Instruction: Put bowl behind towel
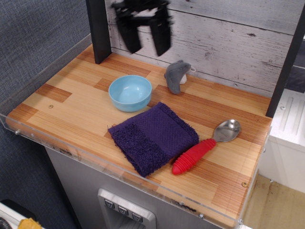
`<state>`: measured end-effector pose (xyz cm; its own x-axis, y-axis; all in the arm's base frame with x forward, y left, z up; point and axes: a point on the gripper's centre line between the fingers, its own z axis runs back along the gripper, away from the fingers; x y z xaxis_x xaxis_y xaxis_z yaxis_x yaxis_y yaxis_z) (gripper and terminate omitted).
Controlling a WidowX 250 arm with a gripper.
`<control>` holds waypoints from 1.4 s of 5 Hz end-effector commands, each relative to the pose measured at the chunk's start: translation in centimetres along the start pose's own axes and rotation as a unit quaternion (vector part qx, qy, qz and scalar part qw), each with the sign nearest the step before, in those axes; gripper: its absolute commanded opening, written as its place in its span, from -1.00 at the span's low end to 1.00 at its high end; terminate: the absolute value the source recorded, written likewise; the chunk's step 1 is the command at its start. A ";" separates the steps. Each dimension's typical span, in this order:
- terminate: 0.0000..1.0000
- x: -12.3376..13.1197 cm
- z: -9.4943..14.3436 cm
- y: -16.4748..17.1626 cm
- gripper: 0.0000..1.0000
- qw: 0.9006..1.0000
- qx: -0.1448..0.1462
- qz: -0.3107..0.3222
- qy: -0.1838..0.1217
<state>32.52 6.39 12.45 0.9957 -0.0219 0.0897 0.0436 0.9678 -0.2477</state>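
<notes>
The hand hangs high over the back of the counter, above and behind the bowl, in front of the whitewashed plank wall. It's blurred, its outline smeared. Two dark fingers point straight down with a clear gap of wall showing between them, so the hand is spread wide and grasping nothing. Its tips are well above the bowl's rim, touching no object.

Down to the bowl: light blue, glossy, upright on the wooden counter, and its inside is plain blue with nothing in it. From the bowl, the purple towel lies toward the front edge and a bit to the right, folded into a rough square turned at an angle, fringe fuzzy along the edges. Its near corner comes just beside the bowl's front rim; I cannot tell whether they touch.

To the right of the bowl and a little farther back, close to the wall, stands a small grey plush toy, apart from the bowl. Farther right from the bowl, beyond the towel, a spoon with a red ribbed handle and a metal head lies at a diagonal, its handle end near the towel's right corner. A black post stands behind and left of the bowl.
</notes>
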 end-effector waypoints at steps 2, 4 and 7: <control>-1.00 -2.9 2.3 4.5 1.00 0.984 -0.012 0.169 -0.058; -1.00 -3.4 0.0 5.1 1.00 0.983 0.005 0.177 -0.041; -1.00 -2.2 -3.8 6.6 1.00 0.971 0.016 0.232 -0.060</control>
<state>31.20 12.11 5.66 0.8902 0.4526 0.0508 -0.4259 0.8668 -0.2591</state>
